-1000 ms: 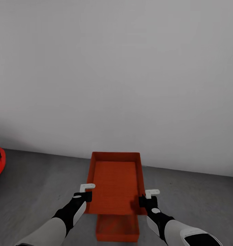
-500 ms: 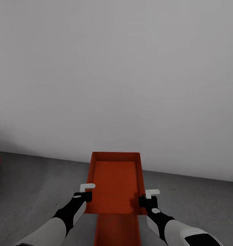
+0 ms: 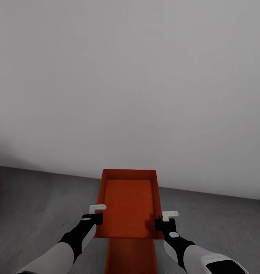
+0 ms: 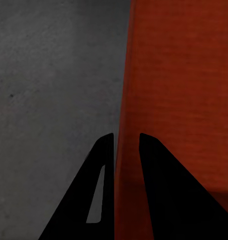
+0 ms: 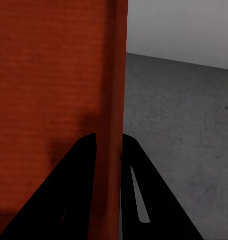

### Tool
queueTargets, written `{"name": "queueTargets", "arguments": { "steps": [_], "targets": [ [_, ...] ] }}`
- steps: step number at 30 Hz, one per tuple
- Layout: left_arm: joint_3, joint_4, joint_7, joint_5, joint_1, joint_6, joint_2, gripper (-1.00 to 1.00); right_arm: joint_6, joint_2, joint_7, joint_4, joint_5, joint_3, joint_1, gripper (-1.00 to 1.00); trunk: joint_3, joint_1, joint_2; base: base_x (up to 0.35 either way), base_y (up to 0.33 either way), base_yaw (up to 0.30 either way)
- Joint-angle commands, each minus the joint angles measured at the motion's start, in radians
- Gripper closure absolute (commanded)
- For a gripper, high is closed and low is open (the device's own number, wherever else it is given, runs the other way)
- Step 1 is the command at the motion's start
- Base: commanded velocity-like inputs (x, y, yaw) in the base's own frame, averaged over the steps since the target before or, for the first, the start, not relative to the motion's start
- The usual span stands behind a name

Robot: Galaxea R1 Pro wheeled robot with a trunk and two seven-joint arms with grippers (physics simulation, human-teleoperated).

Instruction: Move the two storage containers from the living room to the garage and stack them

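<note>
An orange-red storage container [image 3: 129, 203], thin-walled, flat-bottomed and likely light but apt to flex, hangs level above its twin [image 3: 130, 255] on the garage's rough grey concrete floor [image 3: 38, 205], the left claw [image 3: 96, 214] and right claw [image 3: 163, 219] each clenched on a long side wall.

Held container [image 3: 129, 201] matt, finely ribbed orange-red; floor [image 3: 42, 205] rough matt grey concrete; wall [image 3: 130, 83] smooth

Two containers [image 3: 128, 201] [image 3: 130, 255]; two grippers [image 3: 96, 214] [image 3: 165, 219]
</note>
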Motion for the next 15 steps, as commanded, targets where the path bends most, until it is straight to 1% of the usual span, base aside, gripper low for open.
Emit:
{"name": "queueTargets", "arguments": {
  "steps": [1,15],
  "targets": [
    [0.046,-0.036,0.013,-0.007,-0.001,0.005,0.002,1.00,-0.004,-0.005,-0.004,0.003,-0.017,-0.053,0.000,1.00,-0.004,0.000,-0.002,0.000,0.000,0.000],
    [0.046,-0.037,0.013,-0.007,-0.001,0.005,0.002,1.00,-0.004,-0.005,-0.004,0.003,-0.017,-0.053,0.000,1.00,-0.026,0.000,-0.002,0.000,0.000,0.000]
  ]
}}
